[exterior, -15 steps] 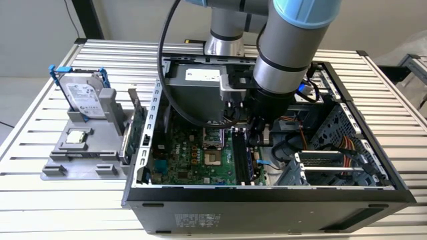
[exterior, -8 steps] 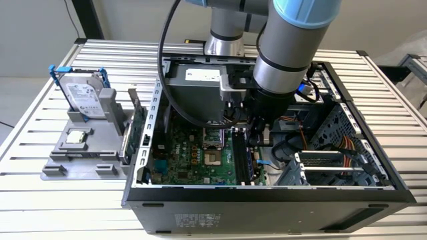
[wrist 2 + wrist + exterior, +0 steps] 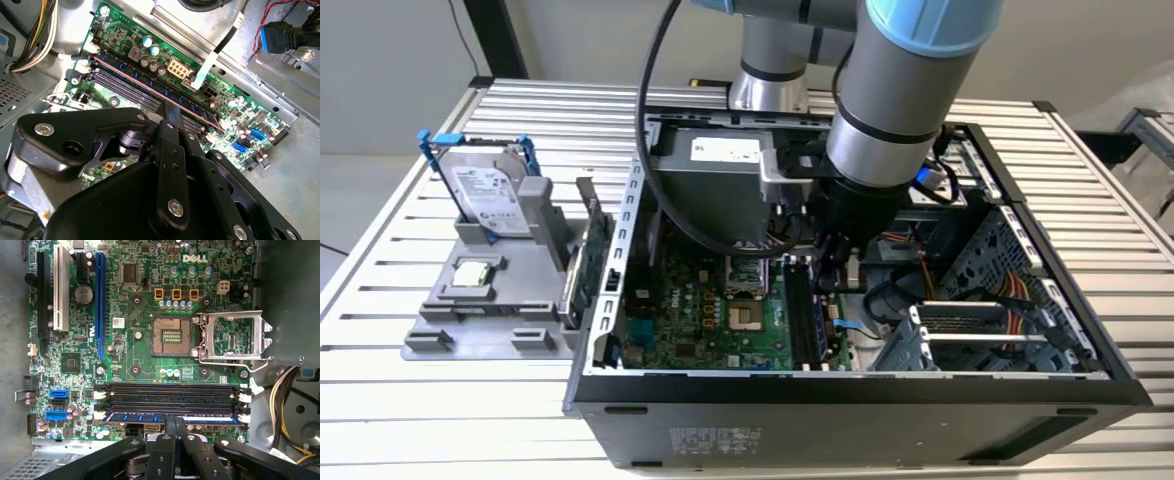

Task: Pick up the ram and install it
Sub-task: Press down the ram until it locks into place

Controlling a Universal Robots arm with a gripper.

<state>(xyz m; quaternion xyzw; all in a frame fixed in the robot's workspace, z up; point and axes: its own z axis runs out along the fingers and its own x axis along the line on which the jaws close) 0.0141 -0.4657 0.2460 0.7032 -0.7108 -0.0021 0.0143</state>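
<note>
Ram (image 3: 170, 418): seated in outermost motherboard (image 3: 145, 305) memory slot, gripper (image 3: 175, 426) fingers clamped together on its middle. Empty CPU socket (image 3: 171, 336) at 12 o'clock from ram. Hard drive (image 3: 491, 195) upright in grey holder (image 3: 487, 300) outside case (image 3: 854, 410). Cables crowd gripper.

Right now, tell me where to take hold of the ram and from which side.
The ram stands on edge in its slot, ends caught by white latches. Take its exposed long top edge at mid-length, fingers across the two flat faces, coming straight down at the motherboard, probably the only free approach.
</note>
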